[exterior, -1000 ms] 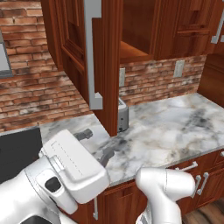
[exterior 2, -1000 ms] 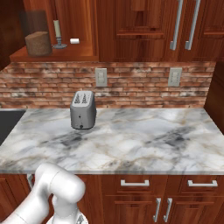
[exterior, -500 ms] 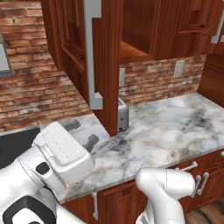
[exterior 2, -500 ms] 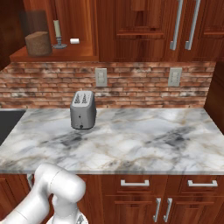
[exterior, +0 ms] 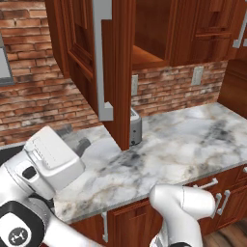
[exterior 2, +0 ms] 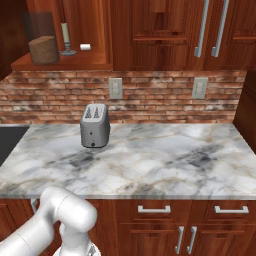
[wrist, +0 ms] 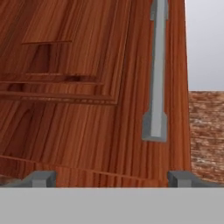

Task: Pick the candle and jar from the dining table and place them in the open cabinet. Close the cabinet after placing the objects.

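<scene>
Left base view, arm's white hand (exterior: pixel 50 157) drawn back left, fingers spread wide

The white Franka Panda arm with dark joints (exterior: pixel 181 207) is seen rising from the lower right of the left base view, with its rounded white elbow bent low. In the right base view a curved white link is seen at the lower left. The blocky white hand with its two-finger gripper (wrist: pixel 111 178) is carried at the lower left of the left base view. In the hand view the two small dark grey fingertips (wrist: pixel 40 178) are held wide apart, with nothing gripped between them.
</scene>
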Motion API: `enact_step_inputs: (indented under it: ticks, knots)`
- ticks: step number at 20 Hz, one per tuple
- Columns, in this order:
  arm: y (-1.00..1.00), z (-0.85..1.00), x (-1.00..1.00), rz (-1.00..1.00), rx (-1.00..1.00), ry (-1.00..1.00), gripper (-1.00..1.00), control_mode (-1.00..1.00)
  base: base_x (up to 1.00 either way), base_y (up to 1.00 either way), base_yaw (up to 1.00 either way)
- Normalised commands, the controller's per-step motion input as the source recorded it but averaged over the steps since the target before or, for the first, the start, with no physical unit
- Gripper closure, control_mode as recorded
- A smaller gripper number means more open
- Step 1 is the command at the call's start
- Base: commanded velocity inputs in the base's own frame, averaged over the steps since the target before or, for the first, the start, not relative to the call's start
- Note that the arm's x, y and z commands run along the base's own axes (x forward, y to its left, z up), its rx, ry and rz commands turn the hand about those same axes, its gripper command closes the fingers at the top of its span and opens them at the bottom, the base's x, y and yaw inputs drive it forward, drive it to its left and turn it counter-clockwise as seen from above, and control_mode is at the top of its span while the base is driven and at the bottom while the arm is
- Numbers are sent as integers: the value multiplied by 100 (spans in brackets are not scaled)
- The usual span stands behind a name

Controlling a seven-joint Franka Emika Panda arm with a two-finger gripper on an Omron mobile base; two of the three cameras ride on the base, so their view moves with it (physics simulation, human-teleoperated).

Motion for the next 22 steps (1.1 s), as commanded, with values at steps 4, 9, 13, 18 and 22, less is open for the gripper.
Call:
enact_step_inputs:
  ticks: [4,9,13,18,22]
  knots:
    - [-10,15,1,0,0,0,-100,-100,0,0,0]
    - [-33,19,0,0,3,0,-100,-100,0,0,0]
    - [-50,9,0,0,4,0,-100,-100,0,0,0]
    - [-55,8,9,0,1,0,-100,-100,0,0,0]
    - [-55,12,5,6,0,0,-100,-100,0,0,0]
